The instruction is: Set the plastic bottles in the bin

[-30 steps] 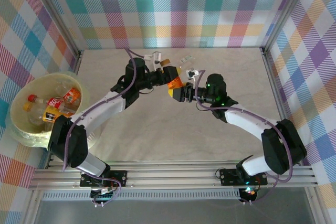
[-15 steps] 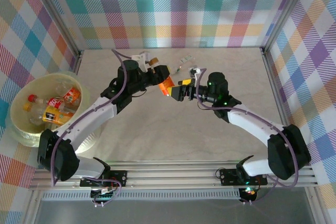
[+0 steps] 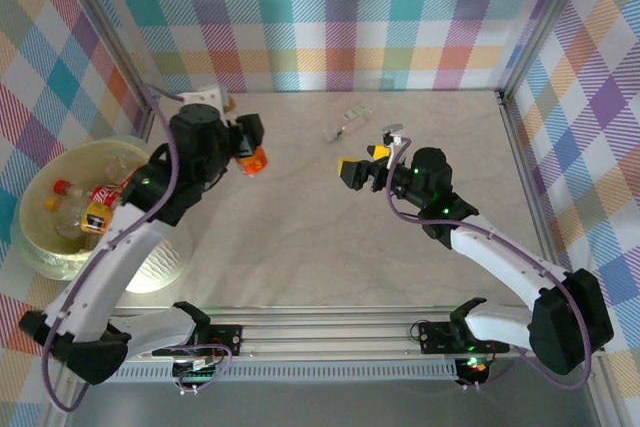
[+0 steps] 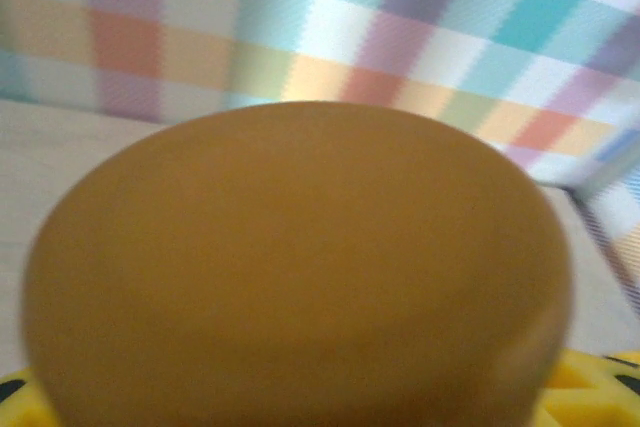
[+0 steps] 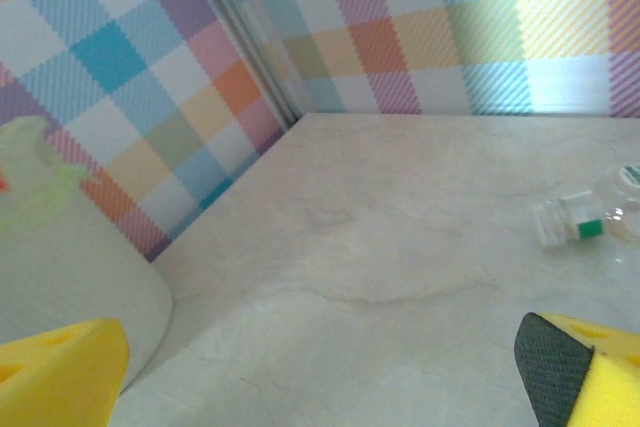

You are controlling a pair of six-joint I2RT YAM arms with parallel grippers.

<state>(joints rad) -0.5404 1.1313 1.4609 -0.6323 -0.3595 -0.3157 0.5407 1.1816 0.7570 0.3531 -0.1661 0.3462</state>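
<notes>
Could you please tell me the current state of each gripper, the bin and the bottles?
Left gripper: shut on the orange bottle.
Orange bottle: gripped, not yet in the bin.
Right gripper: open, empty.
Bin: upright, several bottles inside.
Clear bottle: lying loose on the table.

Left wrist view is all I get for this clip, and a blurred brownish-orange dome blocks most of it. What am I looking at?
Observer: An orange bottle clamped in the left gripper. The top external view shows it held over bare table.
Operator: Is it over the bin?
Observer: Not yet. The bin stands to the left of it, with several bottles already inside.
Operator: Anything left to collect?
Observer: A small clear bottle lies near the table's far edge, just beyond the right gripper, whose jaws are open and empty.
</notes>
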